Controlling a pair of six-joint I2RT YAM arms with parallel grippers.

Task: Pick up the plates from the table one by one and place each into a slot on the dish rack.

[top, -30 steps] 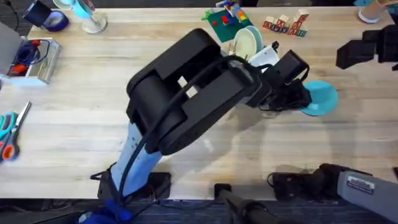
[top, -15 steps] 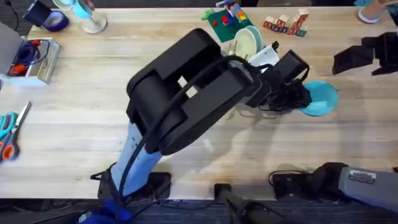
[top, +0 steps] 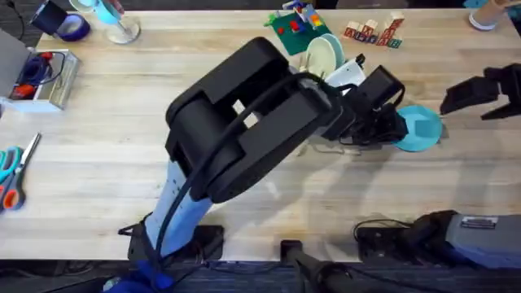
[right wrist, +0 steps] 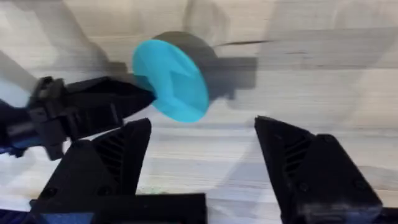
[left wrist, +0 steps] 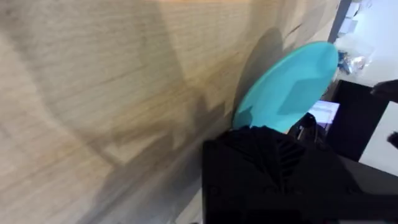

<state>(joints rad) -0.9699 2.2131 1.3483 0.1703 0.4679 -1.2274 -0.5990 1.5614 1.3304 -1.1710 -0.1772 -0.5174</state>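
A teal-blue plate (top: 421,129) hangs tilted just above the table (top: 98,155) at the right, casting a shadow below. My left gripper (top: 392,130), reached far across, is shut on its near edge; the right wrist view shows this grip (right wrist: 138,98) on the plate (right wrist: 173,79). In the left wrist view the plate (left wrist: 287,84) rises past a black finger (left wrist: 267,168). My right gripper (top: 480,94) hovers open to the plate's right, fingers (right wrist: 109,158) spread wide. A cream-yellow plate (top: 320,55) stands on edge at the back; the dish rack under it is mostly hidden by the left arm.
A colourful toy-brick model (top: 295,23) and lettered blocks (top: 373,32) sit behind the standing plates. A paler blue plate (top: 334,45) stands beside the cream one. Scissors (top: 12,171), a clear box (top: 37,77) and a blue tape roll (top: 69,26) lie at the left.
My right gripper has come nearer, moving toward the teal plate from the far right edge. The left gripper holds the plate in nearly the same spot.
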